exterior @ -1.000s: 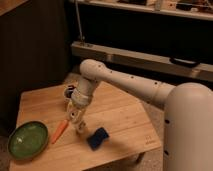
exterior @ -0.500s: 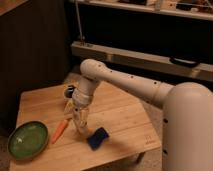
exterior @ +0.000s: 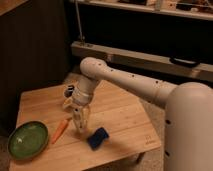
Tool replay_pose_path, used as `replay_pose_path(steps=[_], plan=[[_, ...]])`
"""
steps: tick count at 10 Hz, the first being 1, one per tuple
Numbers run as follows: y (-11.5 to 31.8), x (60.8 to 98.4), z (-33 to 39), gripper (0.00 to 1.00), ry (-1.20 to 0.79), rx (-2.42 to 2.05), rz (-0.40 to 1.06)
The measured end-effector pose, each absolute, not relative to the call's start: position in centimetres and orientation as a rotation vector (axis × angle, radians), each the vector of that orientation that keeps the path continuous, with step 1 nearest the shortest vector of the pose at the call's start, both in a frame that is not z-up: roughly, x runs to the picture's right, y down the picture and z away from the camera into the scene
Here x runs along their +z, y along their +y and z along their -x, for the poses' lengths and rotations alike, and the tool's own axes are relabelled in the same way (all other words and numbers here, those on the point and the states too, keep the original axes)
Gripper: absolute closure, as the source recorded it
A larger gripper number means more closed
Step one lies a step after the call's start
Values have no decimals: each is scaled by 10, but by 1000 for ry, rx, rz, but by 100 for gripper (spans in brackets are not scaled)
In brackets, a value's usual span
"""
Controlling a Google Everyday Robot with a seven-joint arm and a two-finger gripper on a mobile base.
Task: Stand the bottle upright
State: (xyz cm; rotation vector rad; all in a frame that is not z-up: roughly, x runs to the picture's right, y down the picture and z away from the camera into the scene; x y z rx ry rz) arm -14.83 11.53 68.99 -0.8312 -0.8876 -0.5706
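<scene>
Presently: gripper (exterior: 80, 123) pointing down at table (exterior: 125, 120) centre, jaw state indiscernible, bottle (exterior: 80, 119) seemingly between, long axis near vertical, carrot (exterior: 60, 129) at nine o'clock.

The gripper (exterior: 81, 122) hangs well above the table (exterior: 125, 120), squeezed between the carrot (exterior: 60, 130) and the sponge (exterior: 97, 137). The bowl (exterior: 27, 140) sits farther left. Bare wood lies to the right.
</scene>
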Motion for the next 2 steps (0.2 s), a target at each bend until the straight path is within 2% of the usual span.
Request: replay_pose_path(steps=[2], plan=[[108, 694, 142, 20, -880, -572, 807]])
